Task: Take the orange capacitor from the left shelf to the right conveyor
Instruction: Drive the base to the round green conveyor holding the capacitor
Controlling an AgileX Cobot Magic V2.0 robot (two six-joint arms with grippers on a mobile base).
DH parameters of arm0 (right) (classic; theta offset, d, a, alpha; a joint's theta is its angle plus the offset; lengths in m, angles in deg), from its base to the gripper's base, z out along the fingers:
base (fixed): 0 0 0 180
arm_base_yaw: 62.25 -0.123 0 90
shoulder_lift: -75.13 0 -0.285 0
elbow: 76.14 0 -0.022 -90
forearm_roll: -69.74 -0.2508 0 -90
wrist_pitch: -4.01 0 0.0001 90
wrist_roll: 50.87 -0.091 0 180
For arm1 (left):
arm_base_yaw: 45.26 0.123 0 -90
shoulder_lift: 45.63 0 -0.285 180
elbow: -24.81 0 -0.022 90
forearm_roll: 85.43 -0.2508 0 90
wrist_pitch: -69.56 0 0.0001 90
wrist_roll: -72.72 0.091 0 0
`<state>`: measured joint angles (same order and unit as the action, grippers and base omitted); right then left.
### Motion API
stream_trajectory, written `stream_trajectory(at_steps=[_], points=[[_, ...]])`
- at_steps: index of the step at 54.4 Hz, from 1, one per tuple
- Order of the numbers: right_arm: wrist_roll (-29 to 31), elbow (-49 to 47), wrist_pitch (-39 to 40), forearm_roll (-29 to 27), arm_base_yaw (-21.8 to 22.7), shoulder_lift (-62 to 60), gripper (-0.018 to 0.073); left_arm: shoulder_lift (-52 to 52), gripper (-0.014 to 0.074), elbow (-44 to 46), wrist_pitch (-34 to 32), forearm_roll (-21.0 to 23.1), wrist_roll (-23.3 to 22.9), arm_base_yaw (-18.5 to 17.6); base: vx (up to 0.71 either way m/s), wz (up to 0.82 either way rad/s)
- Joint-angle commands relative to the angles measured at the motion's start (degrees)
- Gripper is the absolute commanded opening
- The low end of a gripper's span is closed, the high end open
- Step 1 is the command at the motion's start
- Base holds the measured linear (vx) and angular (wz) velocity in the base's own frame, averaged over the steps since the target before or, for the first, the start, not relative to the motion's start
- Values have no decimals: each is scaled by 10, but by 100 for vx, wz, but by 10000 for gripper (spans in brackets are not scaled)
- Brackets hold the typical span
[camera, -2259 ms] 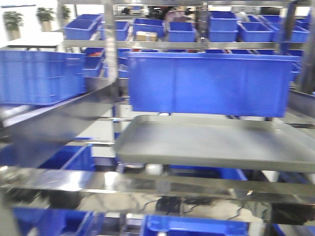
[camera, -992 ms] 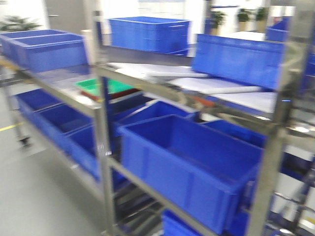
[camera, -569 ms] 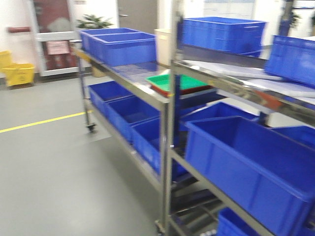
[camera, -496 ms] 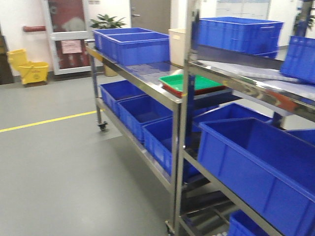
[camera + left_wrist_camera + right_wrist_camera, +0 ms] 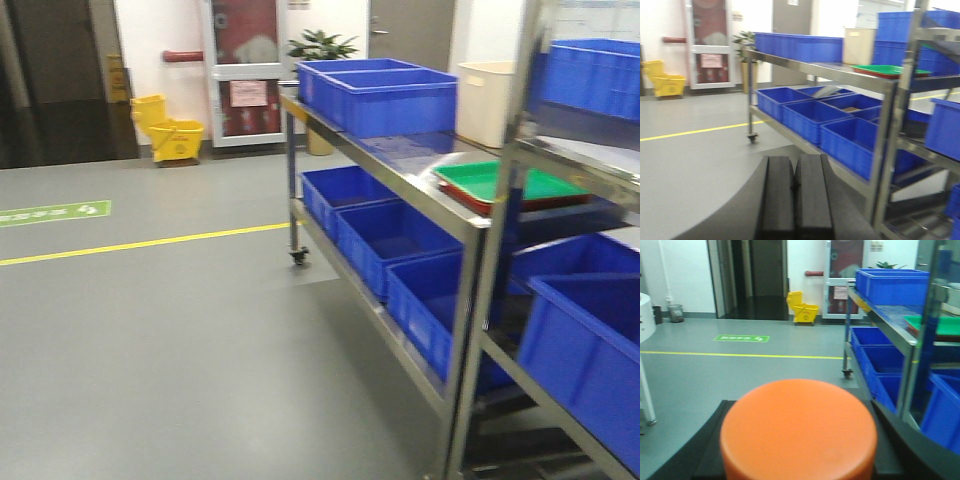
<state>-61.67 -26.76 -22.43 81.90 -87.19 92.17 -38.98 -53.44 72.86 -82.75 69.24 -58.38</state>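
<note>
Where the right wrist view looks along its own fingers, the orange capacitor fills the near middle: a smooth, bright-orange round top with a softly rounded edge, its printing hidden from this angle. It sits clamped between the dark fingers of the right tool.

Only the left wrist view shows the left tool, its two black pads pressed together with nothing between them.

The front view shows neither arm. It takes in the steel shelf on the right with its blue bins and a green tray, and a yellow mop bucket far off.

Compared with half a second ago, that view has swung left. The shelf has slid rightward, and a dark doorway and a green floor sign have come into sight.
</note>
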Motion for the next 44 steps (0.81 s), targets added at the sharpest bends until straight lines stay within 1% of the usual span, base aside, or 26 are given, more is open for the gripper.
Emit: stream_trajectory(at_steps=[1, 20, 44], points=[[1, -15, 48, 12, 3, 8, -8, -2, -6, 17, -47, 3, -3, -4, 15, 44], [1, -15, 48, 12, 3, 8, -8, -2, -6, 17, -47, 3, -3, -4, 16, 51], [1, -15, 48, 12, 3, 8, -8, -2, -6, 17, -47, 3, -3, -4, 20, 71]])
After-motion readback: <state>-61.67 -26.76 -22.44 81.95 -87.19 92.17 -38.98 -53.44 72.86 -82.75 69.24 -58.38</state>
